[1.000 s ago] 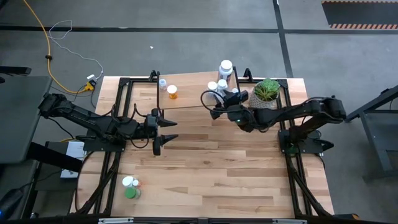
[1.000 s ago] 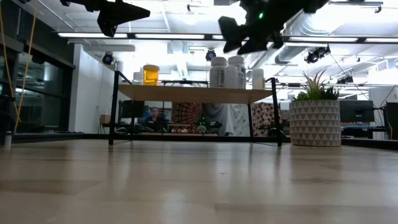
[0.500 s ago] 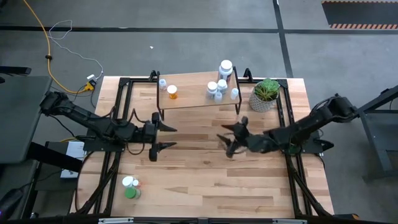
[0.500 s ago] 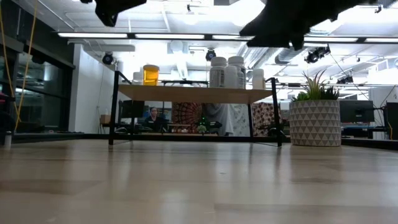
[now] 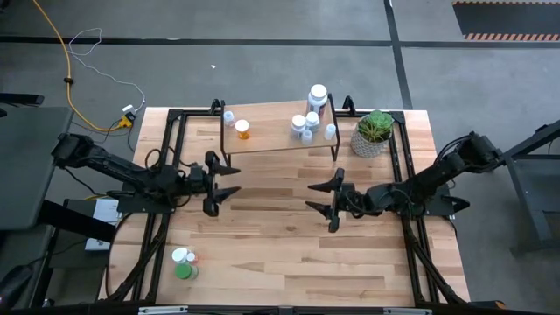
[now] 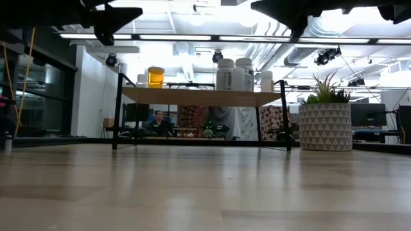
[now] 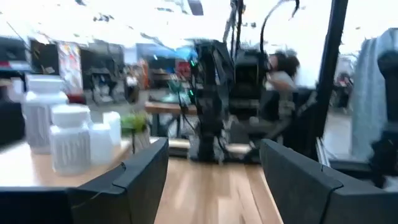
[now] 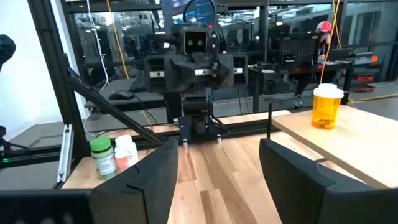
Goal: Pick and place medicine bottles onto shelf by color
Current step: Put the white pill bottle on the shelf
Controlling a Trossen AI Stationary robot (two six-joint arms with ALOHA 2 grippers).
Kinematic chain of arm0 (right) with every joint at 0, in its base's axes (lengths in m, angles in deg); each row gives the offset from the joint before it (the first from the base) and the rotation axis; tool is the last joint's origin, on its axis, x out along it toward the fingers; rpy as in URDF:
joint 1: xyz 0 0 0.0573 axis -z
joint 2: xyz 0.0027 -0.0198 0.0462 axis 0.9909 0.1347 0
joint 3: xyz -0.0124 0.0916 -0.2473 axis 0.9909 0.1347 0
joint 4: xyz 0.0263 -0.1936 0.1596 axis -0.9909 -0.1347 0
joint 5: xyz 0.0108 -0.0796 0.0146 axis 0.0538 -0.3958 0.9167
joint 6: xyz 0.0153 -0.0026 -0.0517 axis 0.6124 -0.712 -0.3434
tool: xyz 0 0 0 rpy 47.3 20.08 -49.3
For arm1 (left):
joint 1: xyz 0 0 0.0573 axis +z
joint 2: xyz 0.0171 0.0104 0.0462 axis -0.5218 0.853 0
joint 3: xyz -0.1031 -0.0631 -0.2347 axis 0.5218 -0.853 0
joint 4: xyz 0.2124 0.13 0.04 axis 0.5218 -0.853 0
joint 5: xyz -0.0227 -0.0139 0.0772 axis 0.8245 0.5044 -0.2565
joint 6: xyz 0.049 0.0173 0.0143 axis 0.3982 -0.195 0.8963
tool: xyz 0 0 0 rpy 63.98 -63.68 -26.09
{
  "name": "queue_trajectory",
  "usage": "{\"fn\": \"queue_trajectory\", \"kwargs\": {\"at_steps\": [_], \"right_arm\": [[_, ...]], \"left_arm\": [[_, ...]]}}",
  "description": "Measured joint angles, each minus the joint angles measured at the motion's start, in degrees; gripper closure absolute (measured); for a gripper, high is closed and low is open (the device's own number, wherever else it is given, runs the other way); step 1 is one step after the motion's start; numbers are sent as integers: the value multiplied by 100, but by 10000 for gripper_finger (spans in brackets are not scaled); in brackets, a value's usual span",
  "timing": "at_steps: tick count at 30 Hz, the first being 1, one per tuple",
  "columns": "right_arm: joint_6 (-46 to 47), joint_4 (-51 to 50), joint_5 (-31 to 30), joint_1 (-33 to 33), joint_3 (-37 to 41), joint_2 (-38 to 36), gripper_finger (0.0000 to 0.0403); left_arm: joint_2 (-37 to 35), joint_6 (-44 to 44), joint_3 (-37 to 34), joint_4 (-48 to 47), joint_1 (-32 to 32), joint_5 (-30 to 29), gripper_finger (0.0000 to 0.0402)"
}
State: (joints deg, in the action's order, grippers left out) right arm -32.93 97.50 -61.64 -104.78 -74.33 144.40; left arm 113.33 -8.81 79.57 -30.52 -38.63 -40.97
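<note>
My left jaws (image 5: 229, 181) hang released and empty above the light wooden table (image 5: 289, 254), in front of the low wooden-topped shelf on black legs (image 5: 271, 140); my right jaws (image 5: 325, 199) face them across the middle, also spread and holding nothing. On the shelf stand an orange pill bottle (image 5: 242, 129) and a cluster of white-capped bottles (image 5: 306, 122). A green bottle (image 5: 184, 270) and a white bottle (image 5: 180, 256) sit near the table's front left corner.

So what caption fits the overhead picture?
Both arms hover open-jawed over the table; bottles wait on the shelf and near the front-left corner.
</note>
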Motion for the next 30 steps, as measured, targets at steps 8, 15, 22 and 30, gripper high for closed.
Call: {"fn": "queue_trajectory", "kwargs": {"at_steps": [8, 15, 22, 30], "right_arm": [[-41, -31, 2, 0, 0, 0, 187], [-38, -245, -14, 2, -2, 0, 187], [71, -239, -50, 2, -2, 0, 187], [-63, -236, -55, 2, -4, 0, 187]], "left_arm": [[-560, -632, 830, -2417, -166, 668, 158], [-553, -672, 1346, -3531, -648, 146, 158], [-382, -760, 1344, -3533, -749, -112, 158], [-250, -742, 1344, -3533, -749, -73, 158]]}}
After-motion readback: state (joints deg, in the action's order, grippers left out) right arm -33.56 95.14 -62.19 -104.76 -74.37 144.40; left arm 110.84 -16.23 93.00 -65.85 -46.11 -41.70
